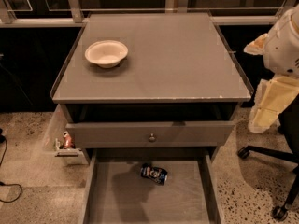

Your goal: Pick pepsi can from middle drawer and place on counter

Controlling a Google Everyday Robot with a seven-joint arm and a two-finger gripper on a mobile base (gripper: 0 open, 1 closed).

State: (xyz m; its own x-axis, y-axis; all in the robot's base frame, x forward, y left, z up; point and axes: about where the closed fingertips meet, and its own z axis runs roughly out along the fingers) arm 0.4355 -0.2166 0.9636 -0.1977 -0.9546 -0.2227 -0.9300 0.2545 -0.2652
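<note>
White rounded arm shell (285, 45), pale yellow blocky gripper (273, 104) at right edge

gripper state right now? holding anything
Gripper: open, holding nothing; it shows at the right, beside the counter. Pepsi can lies in the middle drawer.

End effector (268, 111) right edge, cropped; middle drawer (121, 199) cropped.

The pepsi can (153, 173), dark blue with a round logo, lies on its side near the back of the pulled-out middle drawer (117, 199), about mid-width. Above it, the grey desk (177, 55) has a pale, chipped front edge. The end effector is partly in view at the right edge.
</note>
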